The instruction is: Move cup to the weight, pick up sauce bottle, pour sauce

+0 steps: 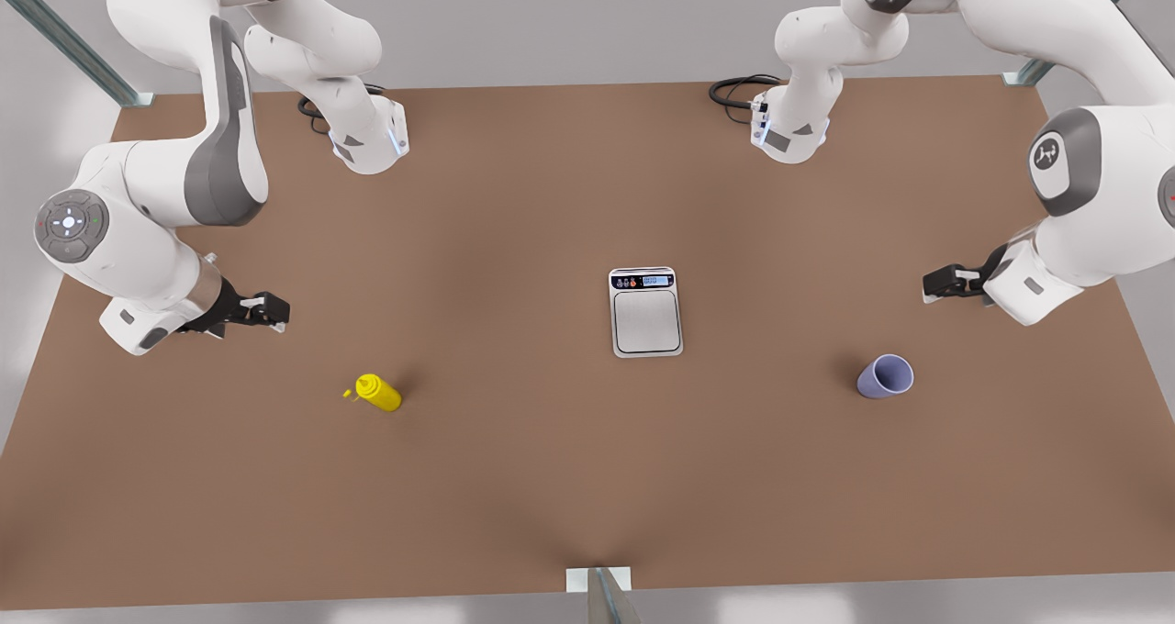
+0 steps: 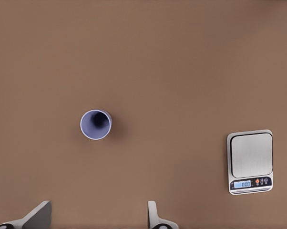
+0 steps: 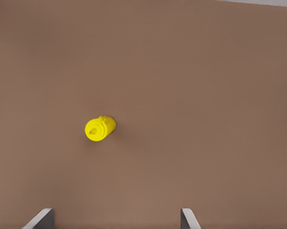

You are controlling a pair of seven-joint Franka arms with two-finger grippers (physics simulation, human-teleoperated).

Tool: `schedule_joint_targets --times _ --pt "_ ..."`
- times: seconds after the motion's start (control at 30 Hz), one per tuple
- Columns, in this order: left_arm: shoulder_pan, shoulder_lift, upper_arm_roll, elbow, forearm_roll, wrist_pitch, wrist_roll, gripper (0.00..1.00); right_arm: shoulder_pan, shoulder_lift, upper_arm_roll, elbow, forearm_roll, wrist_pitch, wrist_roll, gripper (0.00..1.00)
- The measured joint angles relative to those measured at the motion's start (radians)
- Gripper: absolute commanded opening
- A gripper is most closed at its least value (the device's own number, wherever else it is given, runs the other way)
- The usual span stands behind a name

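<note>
Cup (image 1: 886, 375) apart from weight (image 1: 646, 312), pincers spread

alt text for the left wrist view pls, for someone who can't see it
A lavender cup stands upright on a brown table, seen from above, with a silver scale off to one side and apart from it. The left end effector hangs above with its fingers spread open, holding nothing.

Both arms (image 1: 165, 229) are glossy white with dark grey joint bands — one elbow cap carries a round grey button pad, the other arm (image 1: 1092, 193) a small white logo on grey. Black cables coil at the two bases. Each wrist ends in a black gripper — fingertips look pale grey, seemingly.
</note>
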Motion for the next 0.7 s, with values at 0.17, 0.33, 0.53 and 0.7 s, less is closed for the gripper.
schedule_joint_targets --times 0.17,0.33,0.53,0.7 --pt "0.099 0.134 0.004 -0.026 0.011 0.141 0.081 1.0 -0.003 0.006 0.0 0.001 0.001 -0.011 0.002 1.0" --pt "0.102 0.138 0.02 -0.334 0.012 0.55 0.101 1.0 0.029 0.022 0.0 0.069 0.04 -0.114 -0.259 1.0" --pt "0.133 0.179 0.021 -0.403 0.009 0.626 0.135 1.0 -0.223 0.196 -0.005 0.195 0.53 -0.112 -1.079 1.0" --pt "0.13 0.249 0.021 -0.403 0.009 0.646 0.15 1.0 -0.348 0.448 -0.005 0.197 0.87 -0.111 -1.53 1.0"
